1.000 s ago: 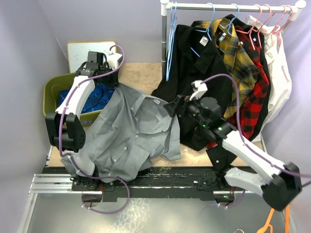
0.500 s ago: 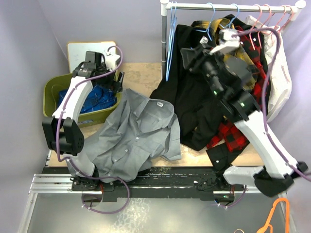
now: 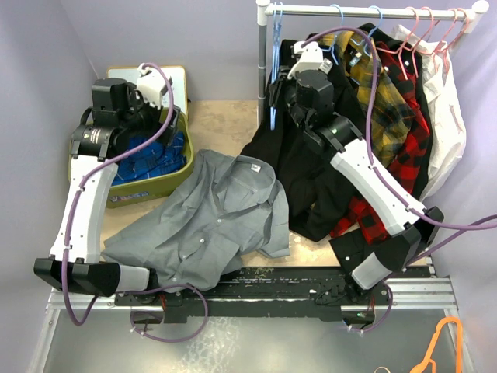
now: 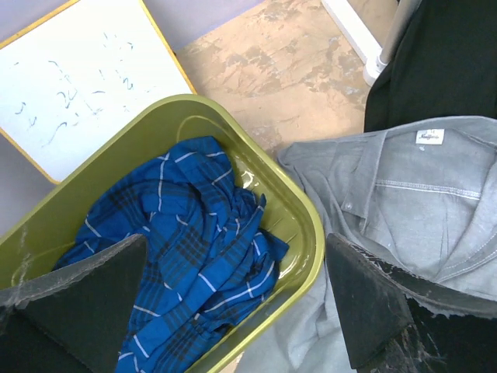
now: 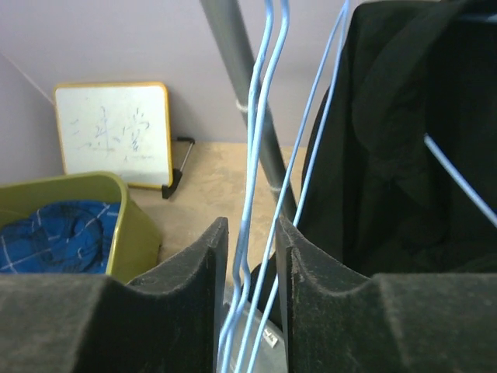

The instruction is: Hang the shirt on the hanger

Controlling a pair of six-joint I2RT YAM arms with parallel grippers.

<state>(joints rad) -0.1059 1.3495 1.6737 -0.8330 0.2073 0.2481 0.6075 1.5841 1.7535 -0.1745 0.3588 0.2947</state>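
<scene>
The grey shirt (image 3: pixel 210 225) lies spread on the table, collar and white label toward the back; its collar also shows in the left wrist view (image 4: pixel 419 186). The light-blue hanger (image 3: pixel 272 70) hangs at the left end of the rack. My right gripper (image 3: pixel 273 95) is up at that hanger. In the right wrist view its jaws (image 5: pixel 251 264) stand narrowly apart, with the hanger's thin wires (image 5: pixel 252 194) running between them and a small gap on each side. My left gripper (image 3: pixel 167 124) hovers wide open (image 4: pixel 233 256) over the bin's rim, holding nothing.
A green bin (image 3: pixel 147 186) holds a blue plaid garment (image 3: pixel 147 151), and a whiteboard (image 4: pixel 78 78) leans behind it. The rack post (image 3: pixel 262 54) stands just left of the hanger. A black shirt (image 3: pixel 311 171), plaid shirts (image 3: pixel 380 85) and pink hangers (image 3: pixel 435 31) hang to the right.
My left gripper let go of the shirt, opened and rose over the bin. My right arm swung up from the shirt to the rack, its jaws narrowing around the hanger wires.
</scene>
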